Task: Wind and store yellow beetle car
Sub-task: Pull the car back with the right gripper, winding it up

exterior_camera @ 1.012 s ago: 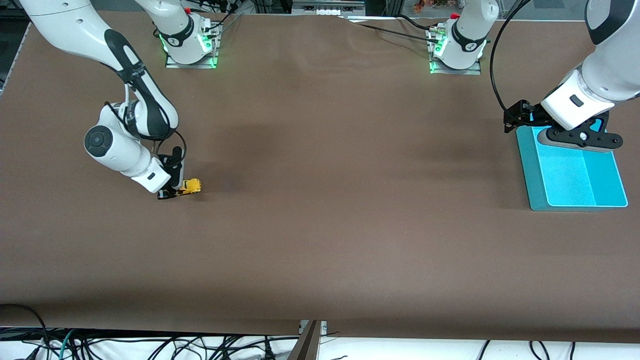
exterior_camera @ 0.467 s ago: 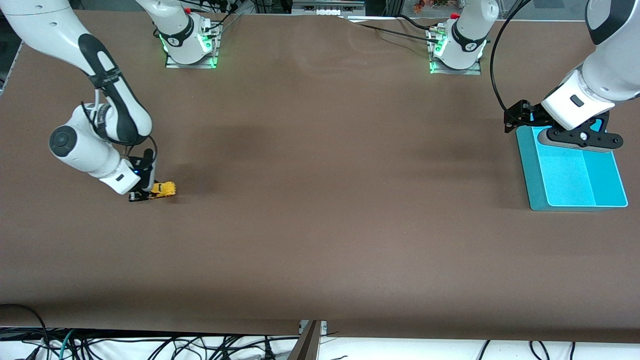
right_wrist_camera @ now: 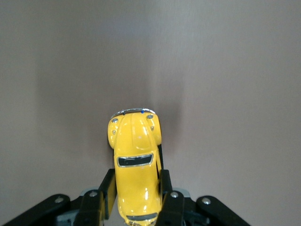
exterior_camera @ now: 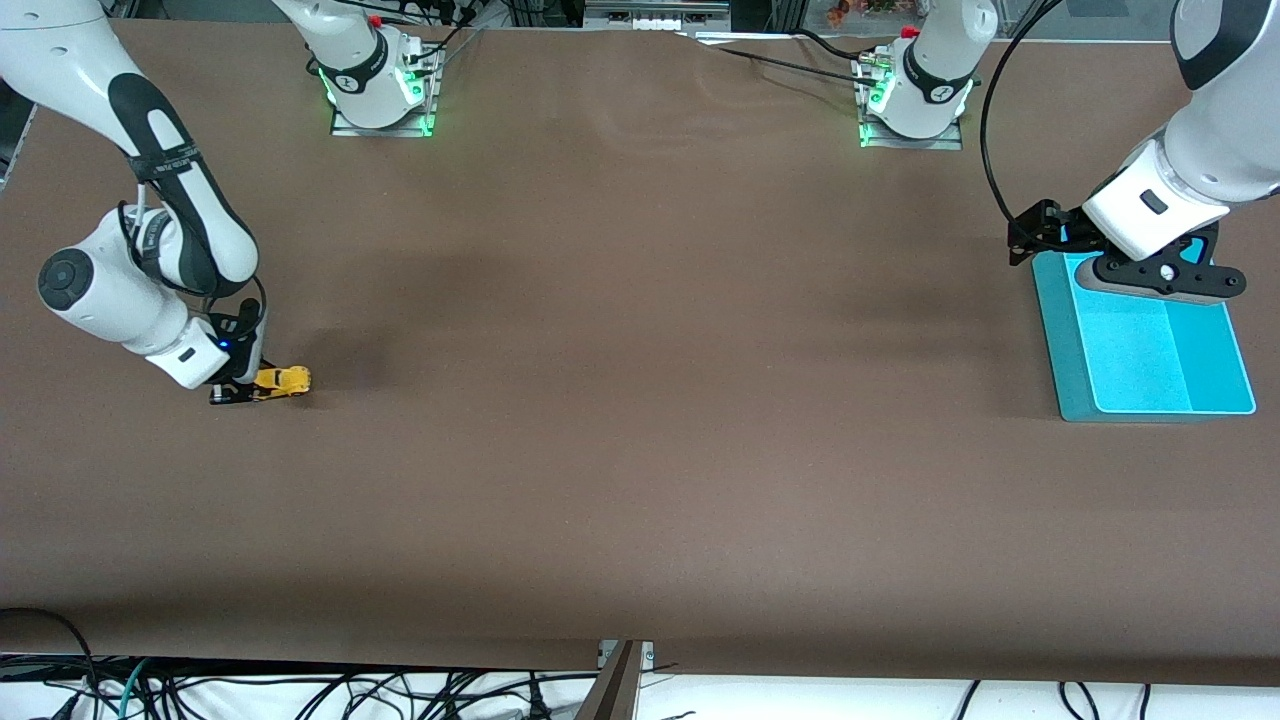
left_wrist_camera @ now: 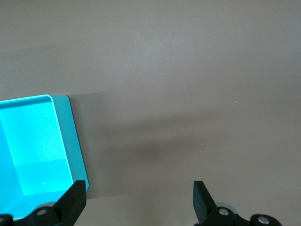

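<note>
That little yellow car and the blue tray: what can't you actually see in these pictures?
- Yellow beetle car: rear end cut off by the right wrist view's edge, sides covered by the right gripper; wheels hidden.
- Blue tray: one end covered by the left gripper in the front view, cut off in the left wrist view.

Brown table (exterior_camera: 640, 450) with yellow beetle car (exterior_camera: 283, 381), turquoise tray (exterior_camera: 1075, 390)
</note>
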